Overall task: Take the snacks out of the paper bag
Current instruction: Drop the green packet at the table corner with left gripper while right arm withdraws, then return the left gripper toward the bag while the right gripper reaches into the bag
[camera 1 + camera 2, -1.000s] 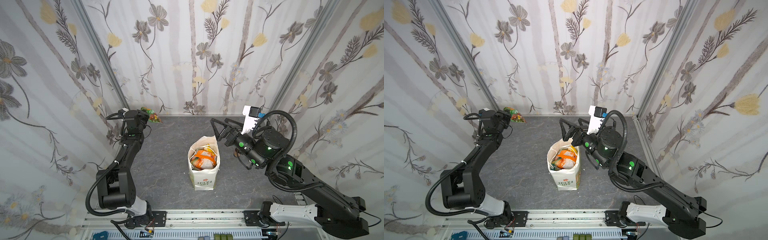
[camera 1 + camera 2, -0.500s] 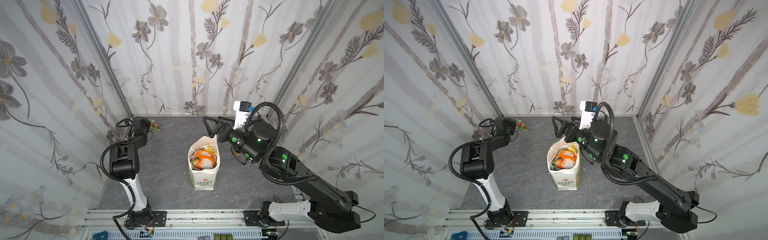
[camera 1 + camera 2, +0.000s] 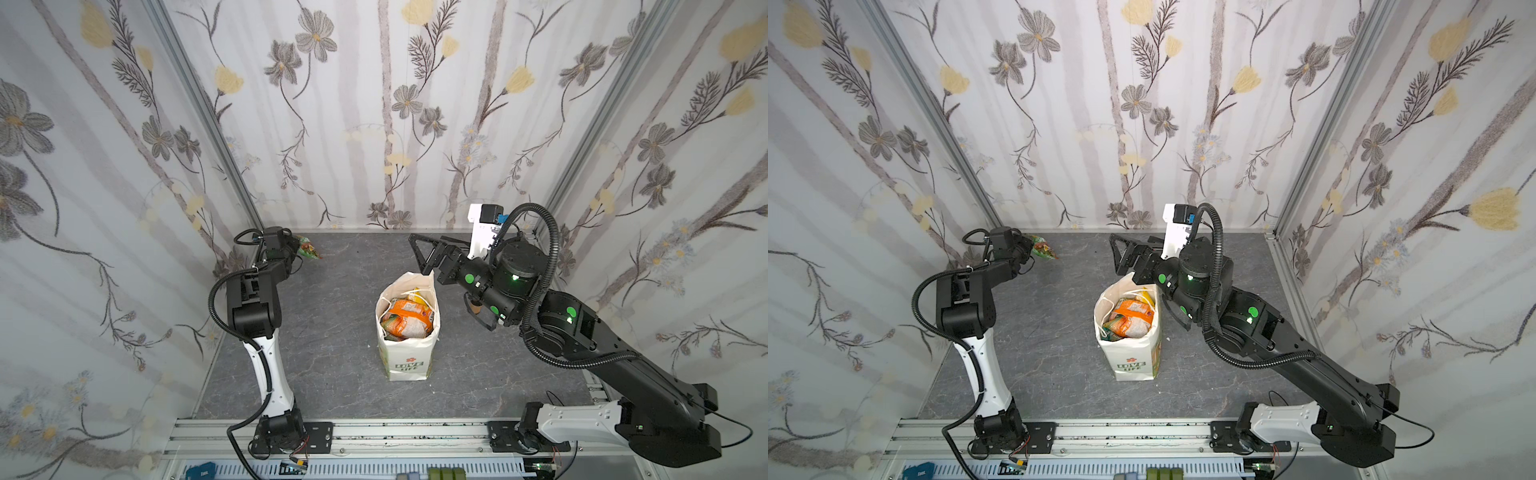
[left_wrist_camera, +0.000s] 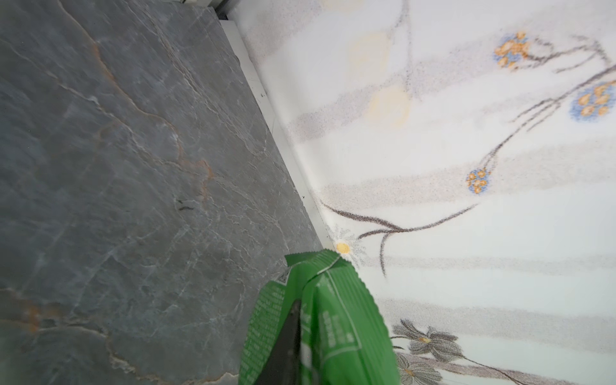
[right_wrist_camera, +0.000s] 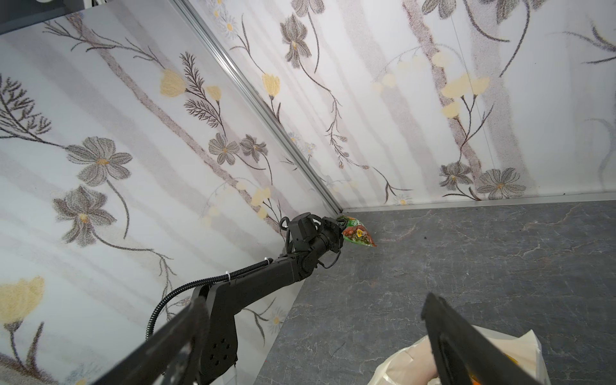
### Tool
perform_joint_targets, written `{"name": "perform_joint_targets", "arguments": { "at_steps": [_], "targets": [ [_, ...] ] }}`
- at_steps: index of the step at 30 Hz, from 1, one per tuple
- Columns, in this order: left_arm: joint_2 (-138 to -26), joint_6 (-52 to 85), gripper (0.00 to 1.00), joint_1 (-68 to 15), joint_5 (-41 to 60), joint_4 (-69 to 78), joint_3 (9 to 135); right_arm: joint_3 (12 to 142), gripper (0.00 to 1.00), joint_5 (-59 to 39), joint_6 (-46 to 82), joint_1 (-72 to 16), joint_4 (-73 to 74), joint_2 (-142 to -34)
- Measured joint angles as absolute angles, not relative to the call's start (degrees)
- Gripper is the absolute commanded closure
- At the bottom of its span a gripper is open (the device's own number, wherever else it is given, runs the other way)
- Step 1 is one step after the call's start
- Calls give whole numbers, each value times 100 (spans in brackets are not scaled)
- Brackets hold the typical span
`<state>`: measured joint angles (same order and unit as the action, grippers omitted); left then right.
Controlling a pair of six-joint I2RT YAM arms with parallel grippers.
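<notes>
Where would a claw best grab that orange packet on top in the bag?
Likely pinch the orange packet across its middle, from straight above: it lies topmost, and the upright paper bag walls off every side, leaving only its open mouth.

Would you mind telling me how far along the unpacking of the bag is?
Done: no snack visibly set down yet. In hand: the left gripper holds a green packet near the back corner. Left: the paper bag stands full of snacks; the open right gripper hovers over its rim.

One paper bag [image 3: 405, 365] at frame centre; one green snack packet [image 3: 308, 249] outside it, upper left; further packets [image 3: 409, 316] inside, number unclear
</notes>
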<state>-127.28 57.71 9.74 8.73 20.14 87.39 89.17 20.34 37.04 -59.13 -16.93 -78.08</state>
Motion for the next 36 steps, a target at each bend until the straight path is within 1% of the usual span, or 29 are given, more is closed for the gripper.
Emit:
{"name": "perform_joint_targets", "arguments": {
  "at_steps": [1,3,6,8,10,14,16,22,26,30,36],
  "targets": [
    [-12761,5701,78,978,917,1905,8807,8927,1,2036,3708,-5909,-1719,-7819],
    [-12787,5666,73,978,1044,1623,8882,8958,1,2047,3745,-5907,-1756,-7843],
    [-12785,5568,54,980,1079,1264,8912,8978,1,2049,3785,-5907,-1780,-7894],
    [-12770,5548,51,993,1129,998,8943,8995,1,2045,3800,-5907,-1802,-7929],
    [-12744,5542,49,1028,1127,604,9039,9048,1,2025,3820,-5907,-1831,-7957],
    [-12645,5304,44,1083,1000,-268,9430,9118,1,1986,3854,-5907,-1859,-7909],
    [-12593,5083,38,1083,902,-690,9671,9115,1,1988,3859,-5907,-1892,-7856],
    [-12425,4300,14,1063,515,-2084,10333,9111,1,1994,3876,-5907,-1979,-7758],
    [-12140,3846,11,1068,180,-2744,10449,9111,1,1992,3876,-5907,-2016,-7758],
    [-11638,3577,10,1031,176,-3026,10451,9111,1,1990,3850,-5907,-2043,-7758],
    [-10433,3387,8,792,1050,-2963,10289,9362,1,1811,3848,-5817,-2331,-7946]
  ]
}}
